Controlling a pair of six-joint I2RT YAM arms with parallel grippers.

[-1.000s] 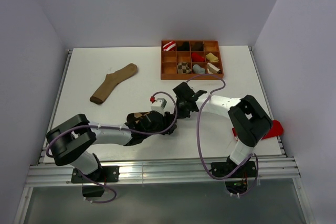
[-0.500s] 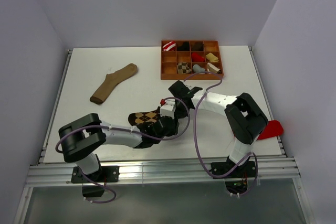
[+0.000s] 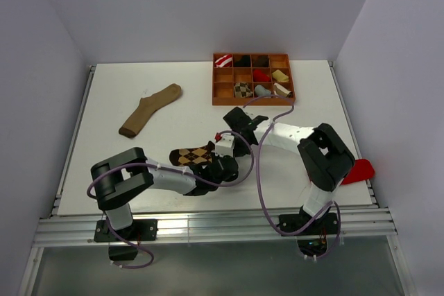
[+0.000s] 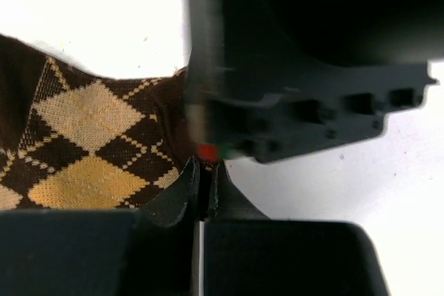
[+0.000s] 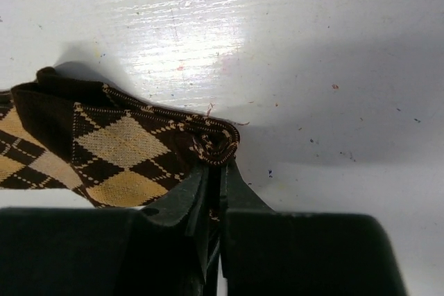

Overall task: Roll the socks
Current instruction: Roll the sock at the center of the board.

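White table [image 3: 104,102] under dark argyle sock [image 3: 193,154]. Pinched at one end by left gripper [image 4: 205,172] and right gripper [image 5: 215,168], both closed.

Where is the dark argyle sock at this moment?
In the top view, the dark argyle sock lies on the table near its front middle; the left gripper and the right gripper both pinch its right end.

Lab test cell: white table [image 3: 180,74] boxed in by plain walls [image 3: 208,5].
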